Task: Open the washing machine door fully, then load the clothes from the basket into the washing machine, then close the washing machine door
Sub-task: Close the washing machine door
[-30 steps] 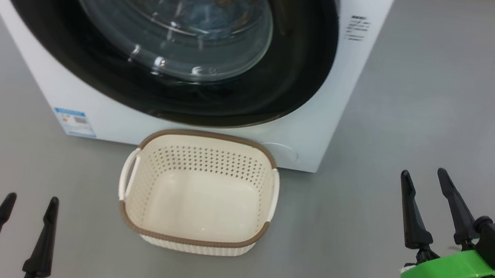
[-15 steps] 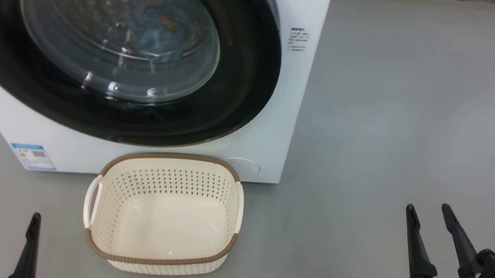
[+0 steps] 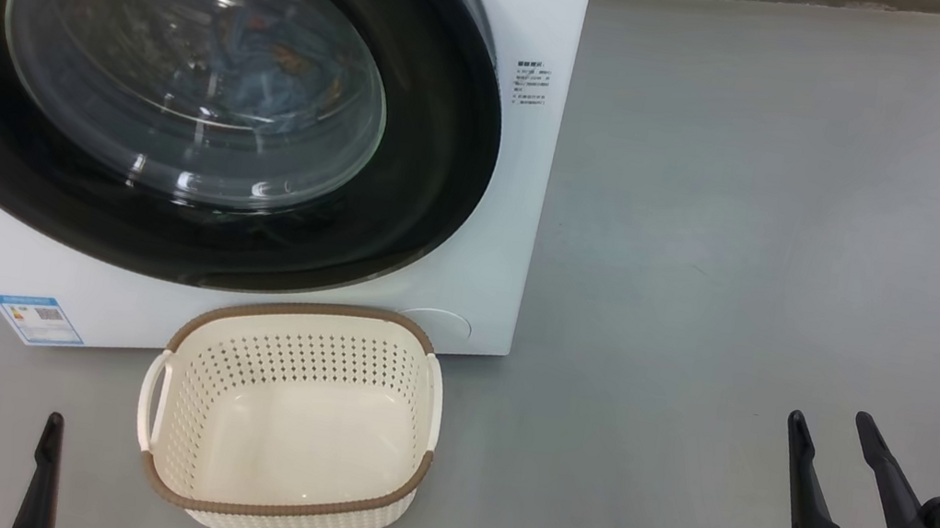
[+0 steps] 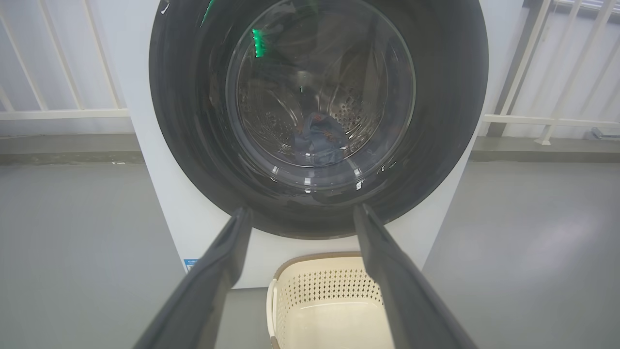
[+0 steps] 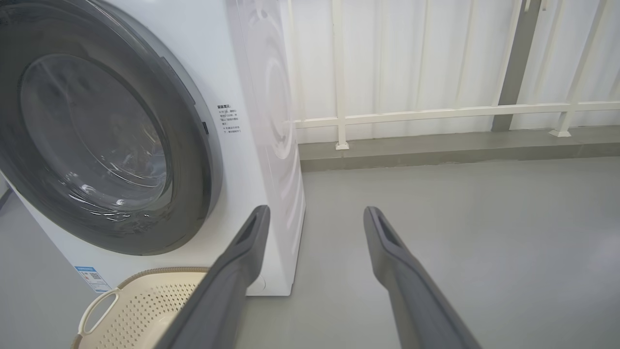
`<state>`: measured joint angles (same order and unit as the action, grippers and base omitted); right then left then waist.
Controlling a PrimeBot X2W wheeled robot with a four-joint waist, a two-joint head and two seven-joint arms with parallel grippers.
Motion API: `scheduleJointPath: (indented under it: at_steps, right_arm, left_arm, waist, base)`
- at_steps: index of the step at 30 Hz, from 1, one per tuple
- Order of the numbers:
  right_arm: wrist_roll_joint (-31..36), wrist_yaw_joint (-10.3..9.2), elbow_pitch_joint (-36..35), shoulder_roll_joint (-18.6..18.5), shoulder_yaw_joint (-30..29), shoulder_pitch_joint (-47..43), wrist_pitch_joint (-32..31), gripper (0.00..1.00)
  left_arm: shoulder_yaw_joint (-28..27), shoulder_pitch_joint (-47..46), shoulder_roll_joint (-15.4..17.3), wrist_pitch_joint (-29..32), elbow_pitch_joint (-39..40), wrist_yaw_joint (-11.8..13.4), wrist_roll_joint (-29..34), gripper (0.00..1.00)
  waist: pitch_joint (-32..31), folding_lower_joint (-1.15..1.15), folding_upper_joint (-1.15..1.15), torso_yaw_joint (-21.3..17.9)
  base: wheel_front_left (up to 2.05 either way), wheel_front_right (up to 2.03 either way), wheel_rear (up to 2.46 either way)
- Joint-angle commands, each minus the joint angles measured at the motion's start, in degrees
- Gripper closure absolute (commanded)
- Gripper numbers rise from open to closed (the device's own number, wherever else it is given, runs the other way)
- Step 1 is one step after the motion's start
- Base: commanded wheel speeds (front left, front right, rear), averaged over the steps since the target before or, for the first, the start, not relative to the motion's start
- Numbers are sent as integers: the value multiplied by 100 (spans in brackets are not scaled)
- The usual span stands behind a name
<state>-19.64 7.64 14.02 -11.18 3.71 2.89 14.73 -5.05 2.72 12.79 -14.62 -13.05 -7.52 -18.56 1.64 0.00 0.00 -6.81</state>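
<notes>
The white washing machine (image 3: 492,239) (image 4: 145,97) (image 5: 252,97) stands at the upper left with its round black door (image 3: 411,162) (image 4: 193,121) (image 5: 193,160) closed flat against its front. Behind the door glass, blue clothes (image 3: 260,79) (image 4: 319,140) lie in the drum. On the floor in front sits the cream basket (image 3: 288,419) (image 4: 329,300) (image 5: 140,305), with nothing in it. My left gripper (image 3: 7,432) (image 4: 300,213) is open at the lower left, beside the basket. My right gripper (image 3: 828,425) (image 5: 315,213) is open at the lower right, over bare floor.
Grey floor (image 3: 761,252) stretches to the right of the machine. A white railing (image 5: 436,114) on a low kerb runs behind it. A blue label (image 3: 38,318) sits low on the machine's front.
The head camera has swung right and up: machine and basket shifted left in the picture and both grippers sit lower. Both grippers stay open; basket and door are unchanged.
</notes>
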Motion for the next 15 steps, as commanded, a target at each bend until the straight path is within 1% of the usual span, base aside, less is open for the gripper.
scheduleJointPath:
  at_steps: [1, 15]
  right_arm:
    - [57, -15, -157, -71, 101, 31, 27, 0]
    - [78, -15, -182, -60, 66, 21, 27, 0]
  left_arm:
    - [-223, -100, 91, -38, 144, 3, 35, 0]
    - [-230, -103, 67, -38, 172, 3, 49, 0]
  waist:
    - [2, 0, 0, -5]
    - [25, 0, 0, 19]
  base:
    - [0, 0, 0]
    - [0, 0, 0]
